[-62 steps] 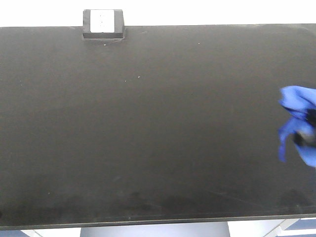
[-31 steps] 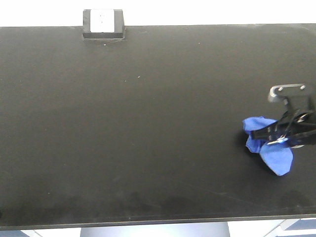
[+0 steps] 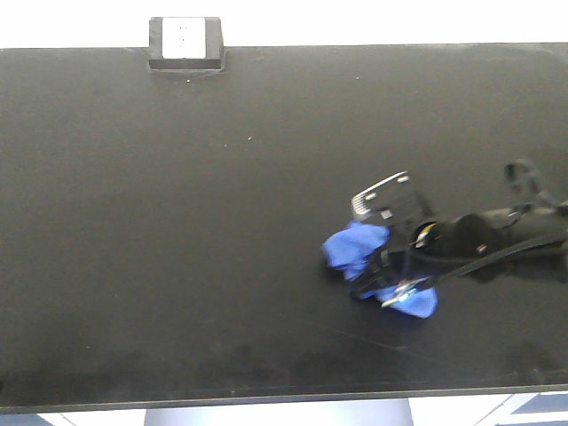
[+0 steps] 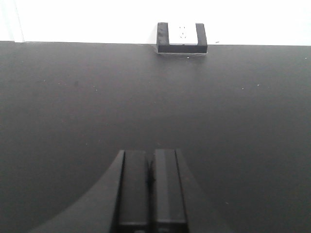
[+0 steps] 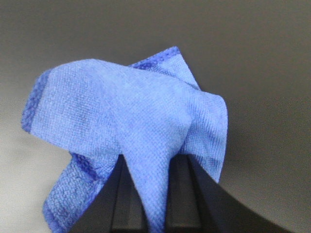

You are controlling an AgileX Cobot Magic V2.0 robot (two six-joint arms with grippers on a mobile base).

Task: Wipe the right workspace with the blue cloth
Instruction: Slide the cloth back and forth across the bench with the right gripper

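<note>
Right tool (image 3: 380, 277) is clenching the blue cloth (image 3: 355, 246). In the right wrist view the fabric (image 5: 131, 121) is bunching out ahead of the tool (image 5: 151, 194), pinched between its two black fingers.

Change over the last second:
- The cloth is moving from the far right edge of the front view, through right of centre, to its present spot in the lower middle-right of the frame.
- The arm is now reaching in from the right edge, stretched low across the right workspace worktop (image 3: 222, 222).
- The tool is tilting over, its grey bracket now pointing toward the upper left.

Reading: the wipe stroke is under way, travelling leftward. The cloth appears to be dragging on the surface, though contact is not certain from these views. Only a band in the lower right is being covered. The left half, and the upper strip by the small black box (image 3: 185, 43), are still waiting to be wiped.

Left tool (image 4: 150, 179) is sitting with fingers pressed together, holding nothing, hovering over bare worktop and facing the box (image 4: 181, 37). It is taking no part.
</note>
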